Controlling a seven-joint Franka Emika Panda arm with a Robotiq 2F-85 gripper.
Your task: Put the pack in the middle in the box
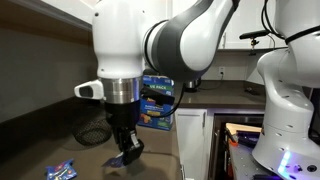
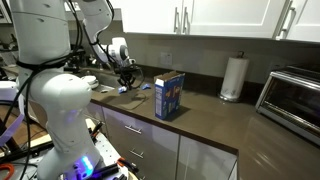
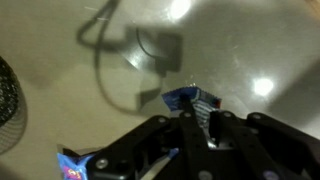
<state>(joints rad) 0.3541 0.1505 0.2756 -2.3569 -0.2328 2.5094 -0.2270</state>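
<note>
one blue pack (image 3: 192,99) half hidden behind the blurred gripper (image 3: 202,120)

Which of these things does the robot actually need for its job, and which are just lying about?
Needed for the job:
blue box
blue pack by the fingers

Just lying about:
paper towel roll
toaster oven
wire basket
second blue pack

The counter (image 3: 60,60) is smooth and polished, catching bright glare. The packs (image 3: 190,100) are wrapped in glossy blue film. The box (image 2: 170,95) is printed cardboard. The arm (image 1: 120,40) has glossy white plastic shells, and the gripper (image 3: 203,120) is matt black. At right in an exterior view, the oven (image 2: 295,95) is shiny metal and the roll (image 2: 234,78) is white paper.
</note>
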